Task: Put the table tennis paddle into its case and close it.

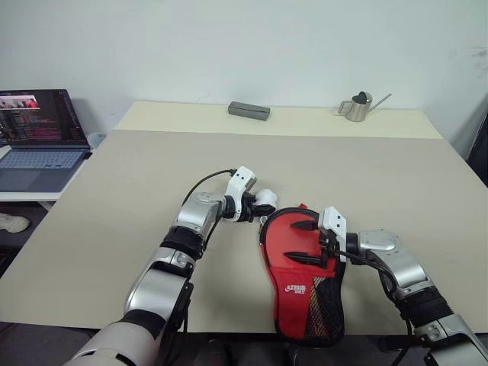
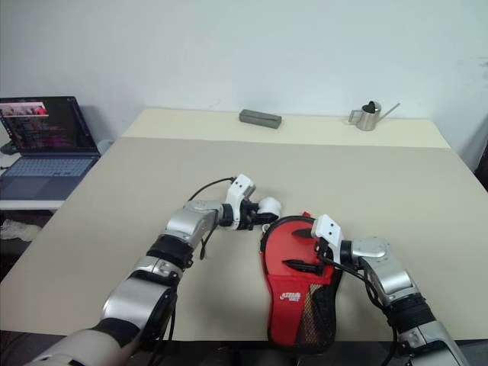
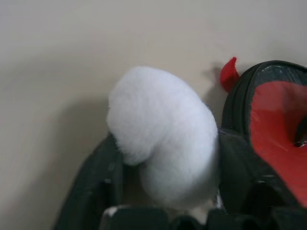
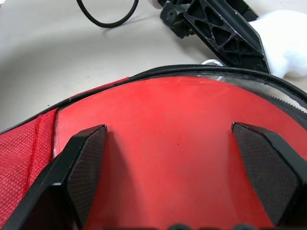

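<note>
I judge the first half done: the table tennis paddle (image 4: 182, 143) sits inside the case (image 1: 299, 293), the case's smooth red front covering it at the far, round end, with the black zip edge arching around it unzipped. The case lies flat near the front edge of the table (image 1: 152, 175), red side with the white logo and black mesh up, narrow end toward me. I cannot see the paddle's handle, so I take it to be buried down in that narrow end. What is left is the closing. My left gripper (image 1: 258, 207) is at the far left of the case's round end, and in the left wrist view its two black fingers (image 3: 93, 179) stand on either side of the white plush charm (image 3: 163, 139), pressed into its lower part; I read that as a partly closed pinch on the charm, though whether the grip is firm yet I cannot tell. My right gripper (image 1: 306, 242) has its fingers spread wide, lying over the case's red front, clasping nothing, apparently steadying the case.
</note>
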Motion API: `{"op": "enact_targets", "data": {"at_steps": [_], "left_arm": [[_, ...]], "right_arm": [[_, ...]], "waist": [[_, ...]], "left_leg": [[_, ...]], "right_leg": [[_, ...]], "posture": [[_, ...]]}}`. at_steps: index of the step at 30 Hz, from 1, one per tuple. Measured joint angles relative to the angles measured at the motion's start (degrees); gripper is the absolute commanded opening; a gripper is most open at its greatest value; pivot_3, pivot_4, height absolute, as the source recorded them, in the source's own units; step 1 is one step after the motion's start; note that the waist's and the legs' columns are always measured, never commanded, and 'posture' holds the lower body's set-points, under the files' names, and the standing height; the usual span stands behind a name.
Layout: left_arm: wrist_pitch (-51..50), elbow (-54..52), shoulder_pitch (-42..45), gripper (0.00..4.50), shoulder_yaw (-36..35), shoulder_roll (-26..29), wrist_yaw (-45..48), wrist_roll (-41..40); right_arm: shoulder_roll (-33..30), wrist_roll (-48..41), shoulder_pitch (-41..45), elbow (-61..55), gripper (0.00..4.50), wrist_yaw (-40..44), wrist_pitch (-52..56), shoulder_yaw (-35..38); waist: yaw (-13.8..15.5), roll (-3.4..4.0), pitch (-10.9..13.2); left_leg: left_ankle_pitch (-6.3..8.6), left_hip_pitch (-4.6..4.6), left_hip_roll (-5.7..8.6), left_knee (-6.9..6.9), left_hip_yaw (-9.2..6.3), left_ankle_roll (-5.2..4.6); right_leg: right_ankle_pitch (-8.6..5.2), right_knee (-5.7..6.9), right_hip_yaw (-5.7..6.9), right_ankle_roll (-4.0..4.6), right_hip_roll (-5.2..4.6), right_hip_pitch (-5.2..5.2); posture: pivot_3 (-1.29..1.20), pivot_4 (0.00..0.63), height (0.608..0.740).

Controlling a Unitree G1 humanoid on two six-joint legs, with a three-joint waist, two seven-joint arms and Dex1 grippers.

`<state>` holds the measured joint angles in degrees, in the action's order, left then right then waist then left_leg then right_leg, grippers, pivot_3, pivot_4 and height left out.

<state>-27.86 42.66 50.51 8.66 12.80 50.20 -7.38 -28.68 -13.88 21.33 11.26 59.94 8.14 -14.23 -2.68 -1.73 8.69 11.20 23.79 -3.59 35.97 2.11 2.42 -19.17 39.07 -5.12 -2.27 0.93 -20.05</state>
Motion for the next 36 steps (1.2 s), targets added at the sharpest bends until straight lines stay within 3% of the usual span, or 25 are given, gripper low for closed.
{"op": "enact_targets", "data": {"at_steps": [3, 5, 16, 31, 36], "left_arm": [[0.1, 0.0, 0.0, 0.60, 0.0, 0.0, 0.4, 0.3], [0.1, -0.2, 0.0, 0.29, 0.0, 0.0, 0.5, 0.5], [4.2, -0.2, -0.3, 0.27, 1.2, -0.1, 0.0, 3.3], [20.9, 24.9, 13.4, 0.27, 2.1, -5.3, -8.9, 10.8], [23.9, 28.9, 15.5, 0.27, 2.1, -8.2, -11.1, 12.4]], "right_arm": [[0.1, 0.0, -0.2, -0.2, 4.50, -0.5, 0.2, 0.1], [0.4, 0.1, -0.1, -0.3, 4.50, -1.7, 0.6, 0.1], [0.6, 1.1, -0.5, -1.2, 4.50, -2.9, 2.4, -0.1], [0.8, 1.5, -0.4, -2.1, 4.50, -2.7, 3.9, -0.2], [0.5, 1.5, -0.4, -2.7, 4.50, -2.6, 4.9, -0.2]], "waist": [[0.0, 0.00, 0.0], [0.0, 0.01, 0.0], [0.0, 0.02, -0.2], [-0.2, -0.03, -0.2], [-0.2, -0.03, -0.2]], "left_leg": [[0.00, 0.00, 0.00, 0.00, 0.00, 0.00], [0.00, 0.00, 0.00, 0.00, -0.01, 0.00], [0.00, -0.01, 0.00, -0.02, 0.00, 0.00], [0.02, -0.03, 0.04, -0.11, 0.02, 0.01], [0.02, -0.02, 0.05, -0.12, 0.07, 0.02]], "right_leg": [[0.00, 0.00, 0.00, 0.00, 0.00, 0.01], [0.00, 0.00, 0.00, 0.00, 0.00, 0.01], [0.00, -0.03, -0.01, -0.01, 0.00, 0.02], [-0.03, -0.09, 0.00, -0.07, 0.02, 0.01], [-0.03, -0.10, 0.00, -0.07, 0.02, 0.01]], "posture": [[0.00, 0.150, 0.740], [0.00, 0.150, 0.740], [0.00, 0.150, 0.740], [0.00, 0.150, 0.740], [0.00, 0.150, 0.740]]}}
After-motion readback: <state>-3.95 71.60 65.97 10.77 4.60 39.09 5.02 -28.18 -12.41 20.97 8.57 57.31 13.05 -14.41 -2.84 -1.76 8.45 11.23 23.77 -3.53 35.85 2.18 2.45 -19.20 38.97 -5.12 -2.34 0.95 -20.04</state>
